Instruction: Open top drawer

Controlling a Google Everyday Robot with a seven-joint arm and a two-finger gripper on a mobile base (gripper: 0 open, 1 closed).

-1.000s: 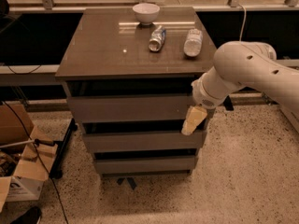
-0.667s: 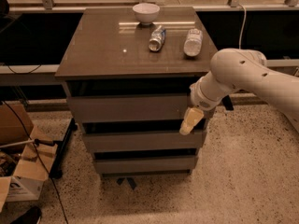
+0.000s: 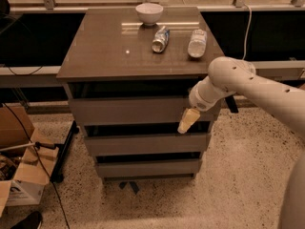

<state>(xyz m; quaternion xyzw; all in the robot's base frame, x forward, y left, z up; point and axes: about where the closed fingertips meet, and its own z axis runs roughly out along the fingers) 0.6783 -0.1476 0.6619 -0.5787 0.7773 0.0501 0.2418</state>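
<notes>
The top drawer point(image 3: 128, 110) is the uppermost of three flat grey fronts in the cabinet. A dark gap runs above it, under the brown cabinet top point(image 3: 105, 51). The middle drawer front point(image 3: 143, 144) and the lowest drawer front point(image 3: 143, 168) sit below it, each stepped further back. My white arm reaches in from the right. My gripper point(image 3: 188, 121), with pale yellowish fingers pointing down and left, is at the right end of the top drawer's front, over its lower edge.
On the cabinet top stand a white bowl point(image 3: 148, 12), a lying can point(image 3: 160, 39) and a lying clear bottle point(image 3: 197, 42). A cardboard box point(image 3: 21, 175) and cables lie on the speckled floor at the left. Dark window ledges run behind.
The arm and gripper have shifted slightly to the left along the top drawer's front. The drawer front looks the same.
</notes>
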